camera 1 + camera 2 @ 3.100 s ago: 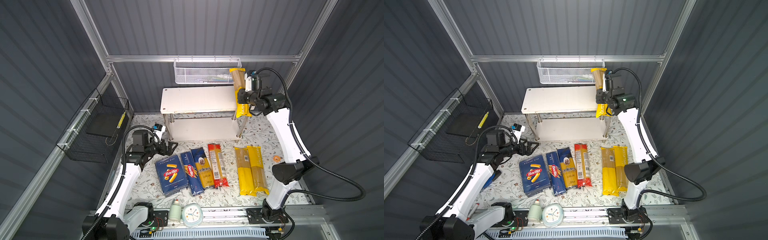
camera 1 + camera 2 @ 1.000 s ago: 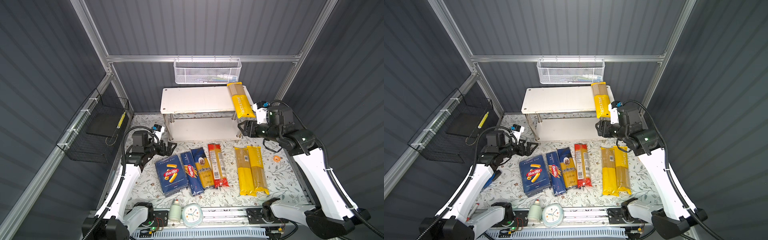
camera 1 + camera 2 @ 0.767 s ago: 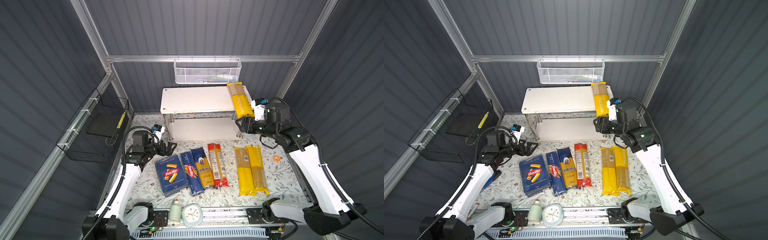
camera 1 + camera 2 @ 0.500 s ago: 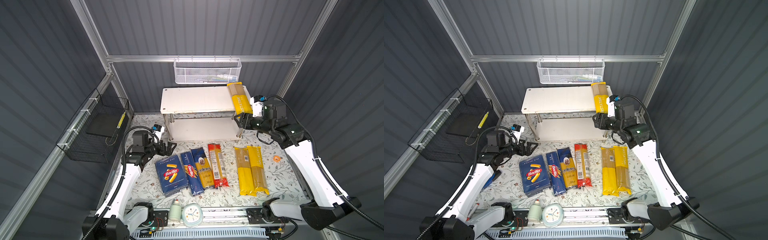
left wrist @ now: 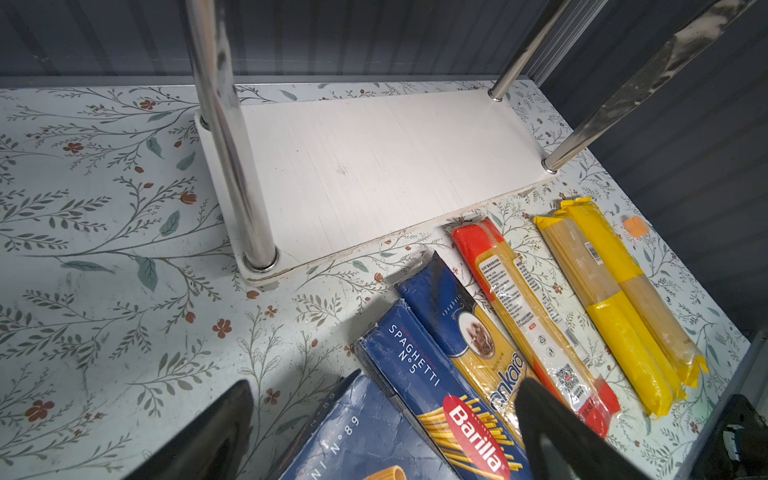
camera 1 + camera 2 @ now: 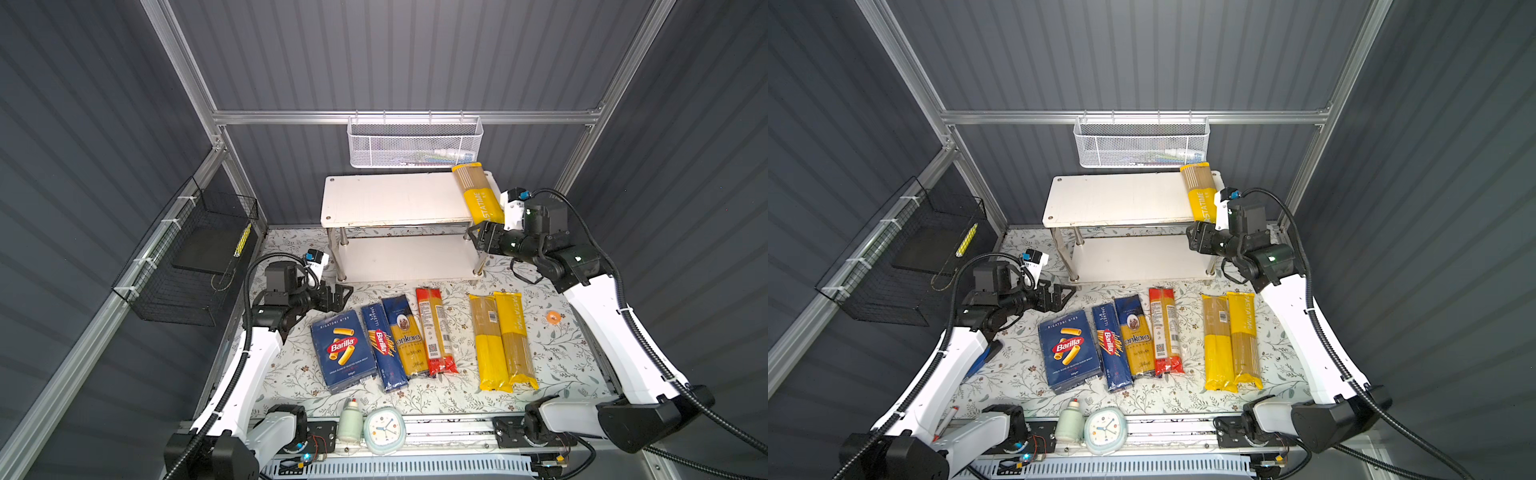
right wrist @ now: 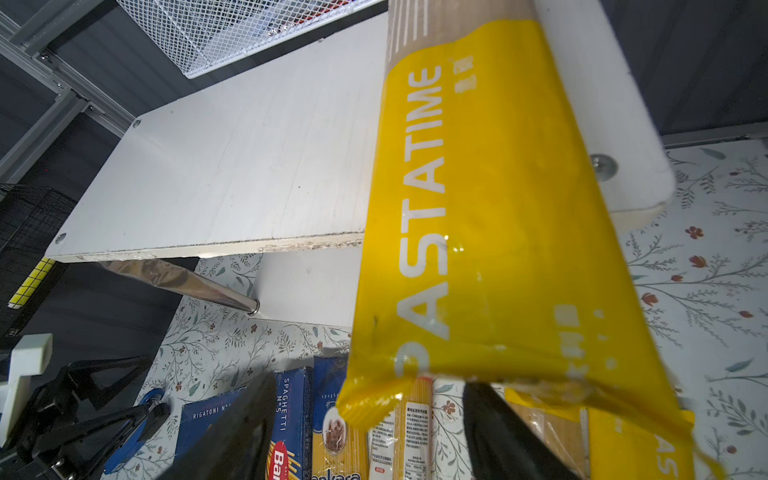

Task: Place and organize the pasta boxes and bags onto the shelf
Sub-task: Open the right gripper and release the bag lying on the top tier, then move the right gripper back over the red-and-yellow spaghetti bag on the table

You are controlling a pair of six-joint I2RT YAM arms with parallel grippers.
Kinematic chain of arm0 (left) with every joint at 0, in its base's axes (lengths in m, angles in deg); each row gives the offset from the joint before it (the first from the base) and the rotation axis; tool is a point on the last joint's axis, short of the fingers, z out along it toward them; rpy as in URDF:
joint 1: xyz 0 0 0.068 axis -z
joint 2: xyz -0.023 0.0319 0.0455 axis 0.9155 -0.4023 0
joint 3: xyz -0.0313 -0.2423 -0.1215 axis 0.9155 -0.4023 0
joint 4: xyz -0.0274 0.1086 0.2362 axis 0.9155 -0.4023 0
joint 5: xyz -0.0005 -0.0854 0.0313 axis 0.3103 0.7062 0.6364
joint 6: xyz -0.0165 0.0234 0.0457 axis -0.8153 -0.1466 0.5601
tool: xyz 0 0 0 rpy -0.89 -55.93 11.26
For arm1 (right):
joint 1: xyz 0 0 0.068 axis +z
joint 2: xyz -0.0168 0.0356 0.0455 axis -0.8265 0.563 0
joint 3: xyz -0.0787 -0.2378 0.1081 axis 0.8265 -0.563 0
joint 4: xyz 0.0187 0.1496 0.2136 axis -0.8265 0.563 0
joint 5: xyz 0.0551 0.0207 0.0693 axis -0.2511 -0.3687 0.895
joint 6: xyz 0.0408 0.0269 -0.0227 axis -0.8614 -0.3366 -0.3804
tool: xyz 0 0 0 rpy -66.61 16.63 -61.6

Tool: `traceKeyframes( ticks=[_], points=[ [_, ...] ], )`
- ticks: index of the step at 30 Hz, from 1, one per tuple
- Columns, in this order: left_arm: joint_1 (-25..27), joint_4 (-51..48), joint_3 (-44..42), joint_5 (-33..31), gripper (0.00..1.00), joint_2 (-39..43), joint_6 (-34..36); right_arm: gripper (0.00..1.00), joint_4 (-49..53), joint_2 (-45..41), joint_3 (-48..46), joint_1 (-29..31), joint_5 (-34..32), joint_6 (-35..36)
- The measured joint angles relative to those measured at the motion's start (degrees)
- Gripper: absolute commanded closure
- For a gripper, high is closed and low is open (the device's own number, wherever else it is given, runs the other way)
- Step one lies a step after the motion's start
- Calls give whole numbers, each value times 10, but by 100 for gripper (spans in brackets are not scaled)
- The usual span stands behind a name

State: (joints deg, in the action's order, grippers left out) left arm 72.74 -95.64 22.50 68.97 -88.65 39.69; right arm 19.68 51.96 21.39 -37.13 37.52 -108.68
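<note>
Got the right gripper (image 6: 475,237) spread wide, empty, just under the yellow bag (image 6: 478,195) overhanging the shelf (image 6: 386,199); left gripper (image 6: 345,294) wide, empty too.

Dark grey ribbed walls (image 6: 415,54) all round, aluminium rail (image 6: 291,116) across the back, a white mesh basket (image 6: 415,145) hung on it (black wire basket (image 6: 174,303) on the side wall), floral tabletop (image 6: 561,353) evenly lit.

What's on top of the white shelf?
Just one yellow spaghetti bag, lying across the right end of the top board of the shelf, its front end poking past the edge. The board under the bag is covered, so that strip can't be seen.
</note>
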Motion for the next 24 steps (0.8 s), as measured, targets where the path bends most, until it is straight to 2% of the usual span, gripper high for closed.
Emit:
traceKeyframes(
  ticks=[12,19,24],
  points=[
    [0,0,0,-2,1,0,0,21,31,-31,-5,-6,-2,11],
    [0,19,-6,-3,1,0,-6,22,48,-187,-123,-6,14,34],
    [0,80,-49,-10,1,8,-54,22,38,-269,-224,19,26,33]
  ],
)
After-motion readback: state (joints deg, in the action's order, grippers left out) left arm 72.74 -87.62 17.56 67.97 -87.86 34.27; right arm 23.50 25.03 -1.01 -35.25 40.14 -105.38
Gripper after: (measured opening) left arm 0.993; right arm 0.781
